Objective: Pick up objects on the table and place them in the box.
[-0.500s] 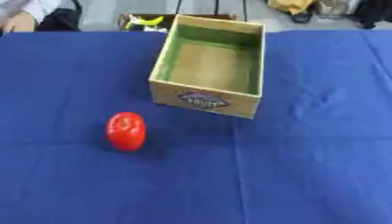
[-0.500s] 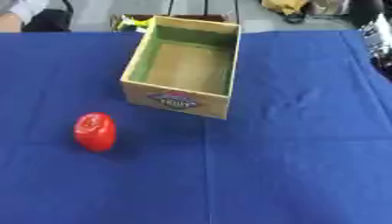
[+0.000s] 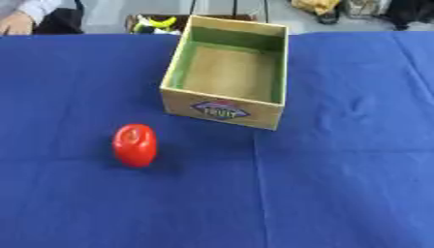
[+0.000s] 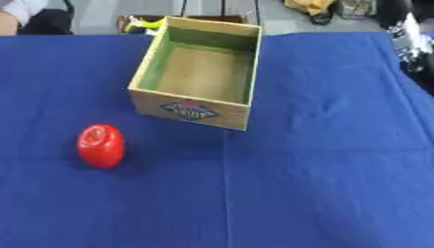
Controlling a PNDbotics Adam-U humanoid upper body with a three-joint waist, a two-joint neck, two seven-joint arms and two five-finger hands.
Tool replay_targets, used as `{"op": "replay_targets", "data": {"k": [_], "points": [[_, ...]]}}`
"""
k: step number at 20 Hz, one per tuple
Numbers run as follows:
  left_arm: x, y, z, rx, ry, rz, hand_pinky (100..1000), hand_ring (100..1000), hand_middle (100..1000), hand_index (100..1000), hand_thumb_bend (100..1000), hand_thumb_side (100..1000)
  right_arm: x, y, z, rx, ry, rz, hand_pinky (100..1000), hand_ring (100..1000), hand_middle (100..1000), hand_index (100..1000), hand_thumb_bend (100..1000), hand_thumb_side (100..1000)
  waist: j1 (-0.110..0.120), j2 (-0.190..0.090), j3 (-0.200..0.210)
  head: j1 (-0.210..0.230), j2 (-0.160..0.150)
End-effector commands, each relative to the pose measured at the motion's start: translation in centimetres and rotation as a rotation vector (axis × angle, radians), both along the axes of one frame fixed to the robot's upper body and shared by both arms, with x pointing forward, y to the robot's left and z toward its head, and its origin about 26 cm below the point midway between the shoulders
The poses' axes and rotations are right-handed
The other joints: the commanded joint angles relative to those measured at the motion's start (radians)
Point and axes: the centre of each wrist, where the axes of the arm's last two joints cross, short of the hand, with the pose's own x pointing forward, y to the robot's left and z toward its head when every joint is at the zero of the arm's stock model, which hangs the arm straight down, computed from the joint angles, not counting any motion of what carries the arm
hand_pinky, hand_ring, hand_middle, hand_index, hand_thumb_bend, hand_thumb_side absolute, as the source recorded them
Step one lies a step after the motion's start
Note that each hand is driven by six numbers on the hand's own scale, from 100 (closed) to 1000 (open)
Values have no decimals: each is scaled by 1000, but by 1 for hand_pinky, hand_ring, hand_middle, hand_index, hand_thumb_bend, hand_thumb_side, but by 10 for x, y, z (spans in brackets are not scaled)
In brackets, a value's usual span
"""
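Note:
A red rounded fruit (image 3: 135, 145) stands on the blue tablecloth, left of centre and a little nearer to me than the box. The cardboard box (image 3: 224, 110) with a green inner lining and a label on its front wall sits at the upper middle, open at the top, with nothing visible inside. The fruit lies apart from the box's front left corner. One of my hands shows at the top right edge of the right eye view.
The blue cloth (image 3: 339, 184) covers the whole table. Beyond the far edge lie a yellow-and-dark object (image 3: 157, 24) and other clutter on the floor. A person's hand (image 3: 15, 23) rests at the far left corner, away from the fruit and box.

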Motion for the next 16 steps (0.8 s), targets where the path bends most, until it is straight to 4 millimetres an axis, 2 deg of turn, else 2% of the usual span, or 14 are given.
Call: {"op": "replay_targets", "data": {"k": [1,5,7,8,9,10,13,16], "points": [[-4,1,10,45,-19,6,819,929,938,1000,414,1000,-4,0,11,-34,-31,-2,820,943,942,933,317,1000,-1,-24,0,2,-13],[-5,5,18,176,12,86,816,919,936,1000,416,1000,-4,-1,10,-38,-23,-5,819,942,941,932,304,1000,-1,-29,0,10,-11],[-6,5,26,276,20,145,820,919,935,1000,441,1000,-4,-1,9,-37,-17,-9,818,941,939,931,284,1000,1,-33,-1,14,-8],[-6,5,31,323,18,175,819,917,925,1000,499,1000,-4,-1,9,-36,-14,-13,817,940,938,931,265,1000,3,-35,-1,19,-8],[-6,4,34,361,14,201,818,916,924,1000,510,1000,-4,-1,9,-35,-12,-16,817,940,937,931,258,1000,3,-36,-2,24,-8],[-6,3,38,397,10,226,789,898,904,987,483,1000,-4,-1,8,-29,-10,-22,811,933,932,928,100,1000,4,-37,-3,30,-8],[-6,-1,45,476,-7,288,762,881,890,982,483,1000,-4,-2,6,2,-4,-35,805,925,925,923,100,1000,5,-39,-6,44,-9],[-5,-7,48,529,5,340,751,873,882,975,358,1000,-4,-1,4,6,8,-43,802,920,919,921,100,1000,6,-39,-8,49,-10]]}}
